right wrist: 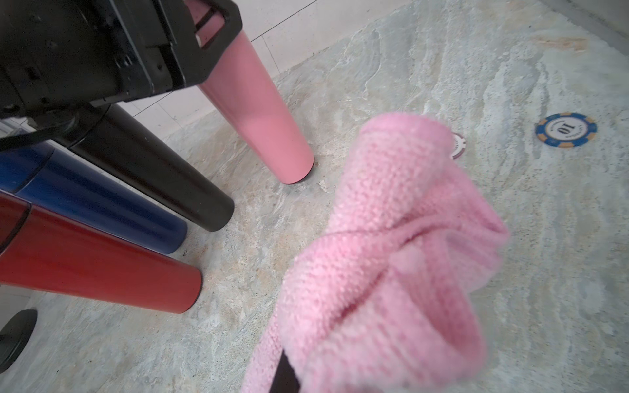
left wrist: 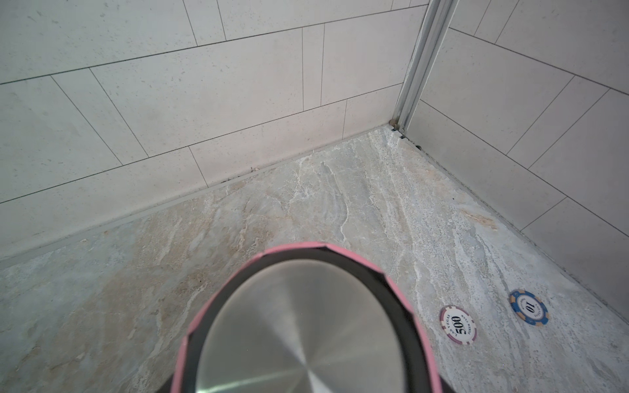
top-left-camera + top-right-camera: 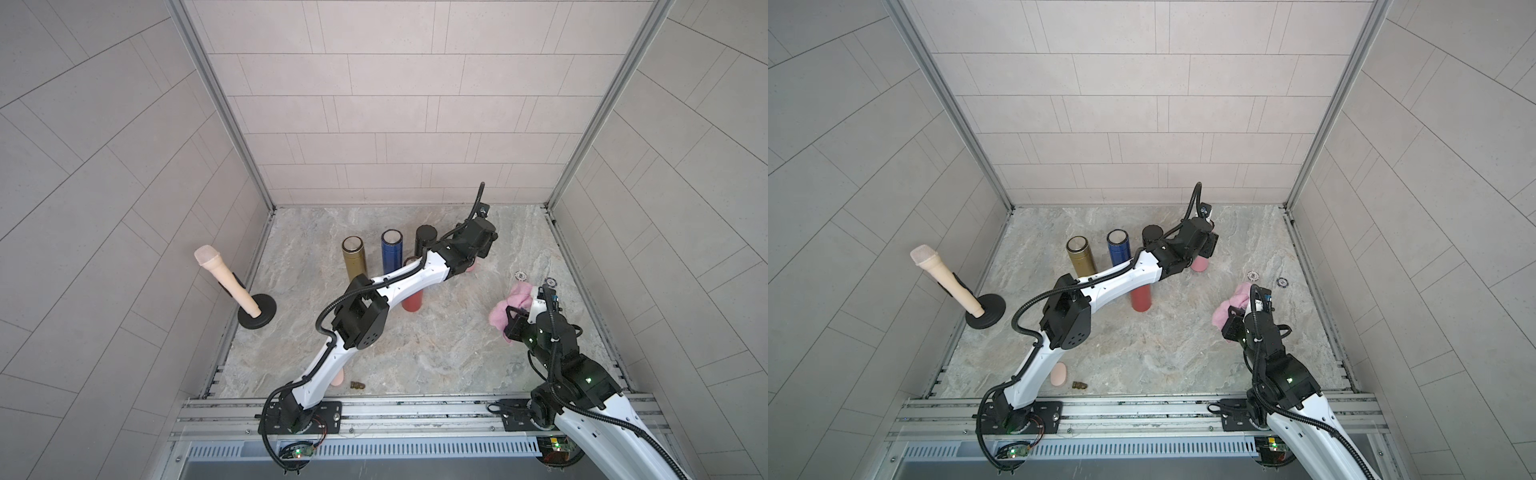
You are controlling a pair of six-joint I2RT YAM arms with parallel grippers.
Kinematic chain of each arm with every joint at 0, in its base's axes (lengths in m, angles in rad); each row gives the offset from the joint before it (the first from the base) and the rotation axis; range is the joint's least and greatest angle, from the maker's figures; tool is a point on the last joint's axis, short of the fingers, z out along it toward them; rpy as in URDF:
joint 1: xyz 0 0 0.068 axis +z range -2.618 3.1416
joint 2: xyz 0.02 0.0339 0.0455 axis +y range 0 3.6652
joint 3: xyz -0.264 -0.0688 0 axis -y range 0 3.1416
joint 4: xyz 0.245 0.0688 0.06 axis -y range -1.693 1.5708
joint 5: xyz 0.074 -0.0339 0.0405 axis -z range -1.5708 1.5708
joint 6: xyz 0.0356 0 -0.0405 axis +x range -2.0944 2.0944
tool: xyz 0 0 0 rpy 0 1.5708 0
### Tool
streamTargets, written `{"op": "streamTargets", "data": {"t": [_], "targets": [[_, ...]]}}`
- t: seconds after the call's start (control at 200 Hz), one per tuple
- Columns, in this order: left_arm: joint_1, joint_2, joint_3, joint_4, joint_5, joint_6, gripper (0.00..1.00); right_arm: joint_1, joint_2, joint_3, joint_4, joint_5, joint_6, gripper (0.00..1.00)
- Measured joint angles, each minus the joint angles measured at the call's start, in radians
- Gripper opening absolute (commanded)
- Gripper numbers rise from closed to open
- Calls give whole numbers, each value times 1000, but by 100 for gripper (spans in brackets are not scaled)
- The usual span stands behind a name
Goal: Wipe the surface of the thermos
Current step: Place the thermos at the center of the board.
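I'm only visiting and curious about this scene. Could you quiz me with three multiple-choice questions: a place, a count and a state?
1. Where does the blue poker chip lie?
A) beside the microphone
B) close to the pink cloth
C) on top of a thermos

2. How many thermoses are there?
A) three
B) four
C) five

3. The right gripper is:
A) open and empty
B) shut on the pink cloth
C) holding the microphone

Answers:
1 B, the chip lies just beyond the cloth.
2 C: gold thermos, blue thermos, black thermos, red thermos, pink thermos.
3 B, the cloth is bunched in its jaws.
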Motion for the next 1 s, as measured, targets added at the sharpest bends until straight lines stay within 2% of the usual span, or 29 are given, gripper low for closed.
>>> {"op": "streamTargets", "data": {"t": [0.355, 0.685, 0.996], "targets": [[11, 15, 26, -43, 23, -3, 45, -6, 142, 40, 17, -69, -7, 0], [12, 17, 26, -56, 29, -3, 63, -6, 157, 75, 16, -69, -25, 0], [12, 17, 26, -55, 29, -3, 71, -6, 180, 82, 13, -69, -39, 0]]}}
